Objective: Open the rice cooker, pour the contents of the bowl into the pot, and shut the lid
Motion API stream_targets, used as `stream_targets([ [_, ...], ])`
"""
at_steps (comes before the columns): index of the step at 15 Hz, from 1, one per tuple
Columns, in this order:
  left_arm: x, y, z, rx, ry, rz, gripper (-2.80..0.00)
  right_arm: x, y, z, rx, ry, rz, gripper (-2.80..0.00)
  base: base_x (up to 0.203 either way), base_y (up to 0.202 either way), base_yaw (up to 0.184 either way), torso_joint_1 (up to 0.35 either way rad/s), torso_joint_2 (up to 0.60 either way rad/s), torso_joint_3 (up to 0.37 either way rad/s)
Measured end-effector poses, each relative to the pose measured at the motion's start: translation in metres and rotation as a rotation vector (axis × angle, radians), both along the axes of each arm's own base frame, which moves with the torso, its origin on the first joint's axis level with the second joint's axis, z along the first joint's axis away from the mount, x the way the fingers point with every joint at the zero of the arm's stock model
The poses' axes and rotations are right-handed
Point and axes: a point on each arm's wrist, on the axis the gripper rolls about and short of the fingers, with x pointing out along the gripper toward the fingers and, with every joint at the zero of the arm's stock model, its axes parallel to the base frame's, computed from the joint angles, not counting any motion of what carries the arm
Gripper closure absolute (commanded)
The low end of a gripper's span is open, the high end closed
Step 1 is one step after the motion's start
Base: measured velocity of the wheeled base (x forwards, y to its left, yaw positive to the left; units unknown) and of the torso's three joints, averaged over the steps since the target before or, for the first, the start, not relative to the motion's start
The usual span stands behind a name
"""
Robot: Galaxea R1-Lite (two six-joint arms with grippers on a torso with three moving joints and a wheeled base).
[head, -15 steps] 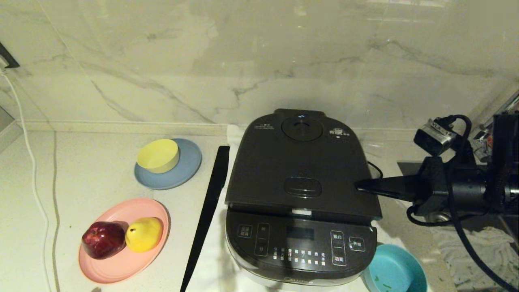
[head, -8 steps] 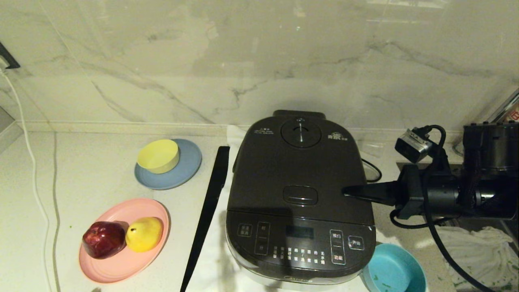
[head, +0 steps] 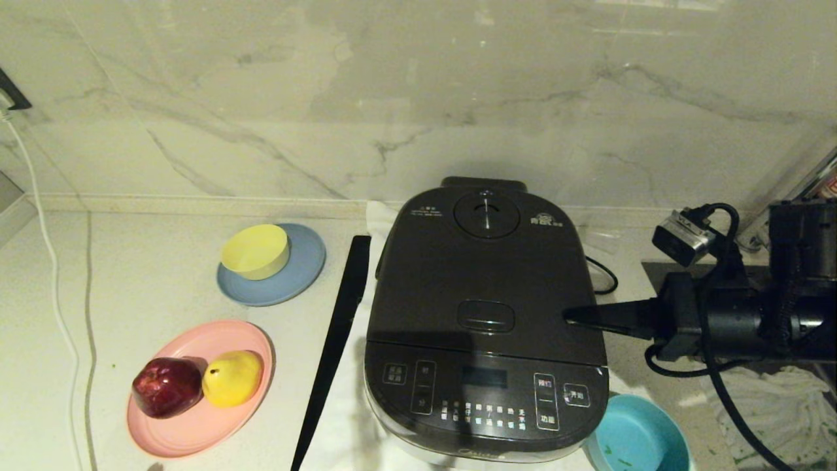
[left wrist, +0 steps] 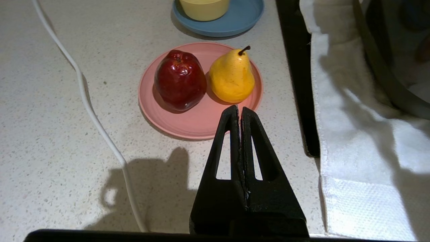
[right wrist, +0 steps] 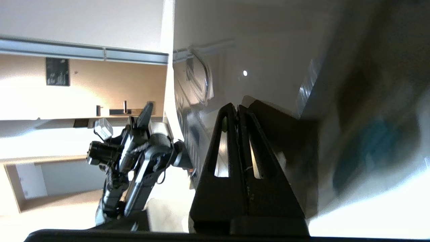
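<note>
The dark rice cooker [head: 485,340] stands on a white towel with its lid [head: 484,281] down flat, so the pot is hidden. My right gripper [head: 567,316] is shut and empty; it reaches in from the right, its tip over the lid's right edge, beside the release button [head: 485,316]. In the right wrist view the right gripper [right wrist: 237,107] has its fingers pressed together, with a green flake [right wrist: 224,123] stuck on one. The teal bowl [head: 637,438] sits at the cooker's front right, holding only a few green bits [head: 620,462]. My left gripper [left wrist: 239,109] is shut, parked above the counter near the pink plate.
A pink plate [head: 196,425] holds a red apple [head: 167,386] and a yellow pear [head: 232,377]. A yellow bowl [head: 255,250] sits on a grey-blue plate [head: 304,275]. A long black strip [head: 333,347] lies left of the cooker. A crumpled cloth [head: 778,405] is at the right, and a white cable [head: 55,288] at the far left.
The lid went from slightly raised at the front to fully down. My right gripper pushed left over it, then drew back a little to the right.
</note>
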Motion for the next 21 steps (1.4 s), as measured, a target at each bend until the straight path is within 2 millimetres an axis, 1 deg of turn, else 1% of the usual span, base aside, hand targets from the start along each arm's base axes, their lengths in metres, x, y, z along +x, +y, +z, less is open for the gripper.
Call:
stream_targets([
  [3, 0.000, 0.000, 0.000, 0.000, 0.000, 0.000, 0.00, -0.018, -0.005, 0.043, 0.060, -0.049, -0.017, 0.00, 0.000, 0.000, 0.000, 0.000, 0.00, 0.000],
  [6, 0.000, 0.000, 0.000, -0.001, 0.000, 0.000, 0.00, -0.035, -0.009, 0.087, 0.042, -0.050, -0.059, 0.00, 0.000, 0.000, 0.000, 0.000, 0.00, 0.000],
  [7, 0.000, 0.000, 0.000, 0.000, 0.000, 0.000, 0.00, -0.042, -0.008, 0.098, 0.015, -0.032, -0.072, 0.00, 0.000, 0.000, 0.000, 0.000, 0.00, 0.000],
  [8, 0.000, 0.000, 0.000, -0.001, 0.000, 0.000, 0.00, -0.051, -0.005, 0.103, -0.034, -0.001, -0.074, 0.00, 0.000, 0.000, 0.000, 0.000, 0.00, 0.000],
  [10, 0.000, 0.000, 0.000, -0.001, 0.000, 0.000, 0.00, -0.068, 0.006, 0.100, -0.143, 0.058, -0.045, 0.00, 0.000, 0.000, 0.000, 0.000, 0.00, 0.000],
  [12, 0.000, 0.000, 0.000, 0.000, 0.000, 0.001, 0.00, -0.083, 0.020, 0.091, -0.247, 0.091, -0.028, 0.00, 0.000, 0.000, 0.000, 0.000, 0.00, 0.000],
  [14, 0.000, 0.000, 0.000, 0.000, 0.000, 0.001, 0.00, -0.094, 0.033, 0.077, -0.344, 0.093, -0.029, 0.00, 0.000, 0.000, 0.000, 0.000, 0.00, 0.000],
  [17, 0.000, 0.000, 0.000, 0.000, 0.000, 0.001, 0.00, -0.101, 0.041, 0.059, -0.426, 0.118, -0.017, 0.00, 0.000, 0.000, 0.000, 0.000, 0.00, 0.000],
  [21, 0.000, 0.000, 0.000, -0.001, 0.000, 0.000, 0.00, -0.098, 0.046, 0.046, -0.458, 0.151, -0.004, 0.00, 0.000, 0.000, 0.000, 0.000, 0.00, 0.000],
])
